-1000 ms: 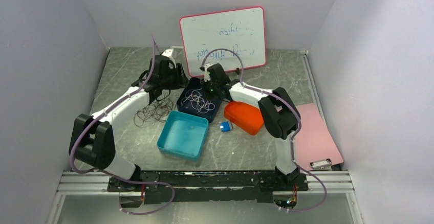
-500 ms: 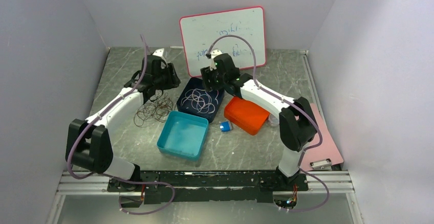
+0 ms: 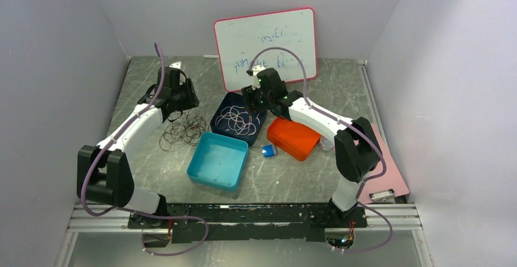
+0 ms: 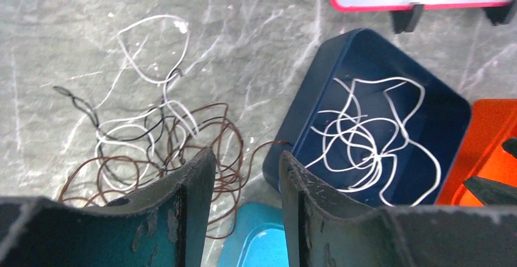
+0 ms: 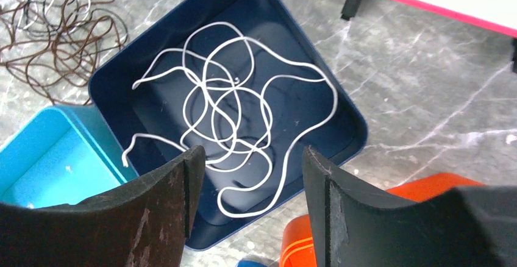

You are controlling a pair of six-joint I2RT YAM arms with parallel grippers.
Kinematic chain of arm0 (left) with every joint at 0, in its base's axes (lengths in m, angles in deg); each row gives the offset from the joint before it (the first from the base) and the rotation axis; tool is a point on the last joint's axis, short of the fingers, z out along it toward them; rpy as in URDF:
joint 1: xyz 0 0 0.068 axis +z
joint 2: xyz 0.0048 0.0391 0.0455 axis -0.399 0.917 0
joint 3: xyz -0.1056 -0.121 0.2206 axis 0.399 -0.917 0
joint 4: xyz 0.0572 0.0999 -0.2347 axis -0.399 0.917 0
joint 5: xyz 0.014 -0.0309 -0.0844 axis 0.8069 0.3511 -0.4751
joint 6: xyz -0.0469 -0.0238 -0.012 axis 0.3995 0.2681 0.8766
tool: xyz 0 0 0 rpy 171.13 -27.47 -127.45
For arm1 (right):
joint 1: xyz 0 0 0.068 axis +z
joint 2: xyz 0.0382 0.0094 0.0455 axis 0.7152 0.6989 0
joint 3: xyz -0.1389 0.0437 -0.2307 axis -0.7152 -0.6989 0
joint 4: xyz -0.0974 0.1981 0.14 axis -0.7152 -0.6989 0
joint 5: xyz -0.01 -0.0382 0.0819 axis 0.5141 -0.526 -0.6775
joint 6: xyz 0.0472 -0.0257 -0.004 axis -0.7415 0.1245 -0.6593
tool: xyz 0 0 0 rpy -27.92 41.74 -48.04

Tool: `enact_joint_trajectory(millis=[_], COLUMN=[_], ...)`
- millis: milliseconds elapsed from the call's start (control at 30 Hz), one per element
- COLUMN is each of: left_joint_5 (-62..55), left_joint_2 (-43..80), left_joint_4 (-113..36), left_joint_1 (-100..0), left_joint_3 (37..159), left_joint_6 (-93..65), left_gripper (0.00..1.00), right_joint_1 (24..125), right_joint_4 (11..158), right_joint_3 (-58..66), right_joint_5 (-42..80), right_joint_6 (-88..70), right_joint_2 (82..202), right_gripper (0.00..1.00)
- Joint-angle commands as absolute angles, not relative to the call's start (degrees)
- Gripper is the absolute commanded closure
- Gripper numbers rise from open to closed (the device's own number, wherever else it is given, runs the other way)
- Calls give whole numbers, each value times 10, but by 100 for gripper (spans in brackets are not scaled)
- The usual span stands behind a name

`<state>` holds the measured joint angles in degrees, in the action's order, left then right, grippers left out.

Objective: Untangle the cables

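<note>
A tangle of thin brown, black and whitish cables (image 3: 183,130) lies on the grey table left of the trays; it also shows in the left wrist view (image 4: 155,139) and at the upper left of the right wrist view (image 5: 58,41). A white cable (image 3: 235,121) lies curled inside the dark blue tray (image 3: 221,116), also seen in both wrist views (image 4: 372,133) (image 5: 231,114). My left gripper (image 3: 172,99) (image 4: 244,157) is open and empty above the tangle. My right gripper (image 3: 256,99) (image 5: 250,154) is open and empty above the dark blue tray (image 5: 344,121).
A light blue tray (image 3: 218,160) sits in front of the dark blue tray (image 4: 317,90). An orange tray (image 3: 294,139) is to the right, with a small blue object (image 3: 268,150) beside it. A whiteboard (image 3: 266,44) stands at the back. A pink clipboard (image 3: 377,163) lies far right.
My left gripper has drawn back to the left, away from the dark blue tray. My right gripper has lifted from inside the tray, leaving the white cable there.
</note>
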<state>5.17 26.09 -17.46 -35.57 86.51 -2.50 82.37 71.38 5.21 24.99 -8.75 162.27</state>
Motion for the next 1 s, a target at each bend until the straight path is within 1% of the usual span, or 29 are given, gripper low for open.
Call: enact_joint_trajectory(millis=[0,100,200,300,400,567,700,767,967], left_joint_5=[108,129,98,76,64,88,90,73,60], left_joint_2=[243,232,242,274,322,410,458,480,538], left_joint_4=[-119,-112,-127,-132,-138,-80,-56,-45,-27], left_joint_1=[-347,-323,-288,-277,-275,-275,-275,-275,-275], left_joint_3=[857,849,853,888,932,1026,1066,1085,1127], left_joint_6=[-30,-23,-24,-38,-89,-198,-263,-291,-352], left_gripper=[52,50,50,51,52,50,48,47,45], right_joint_1=[823,823,822,823,823,823,824,824,823], right_joint_4=[735,741,751,757,762,759,753,748,731], right_joint_3=[32,23,12,-1,-15,-29,-40,-44,-50], right_joint_5=[203,197,190,182,176,167,156,153,153], right_joint_6=[-85,-92,-98,-102,-107,-117,-122,-121,-109], right_joint_2=[1610,1608,1603,1594,1584,1568,1555,1551,1542], right_gripper=[37,37,38,38,38,38,38,38,38])
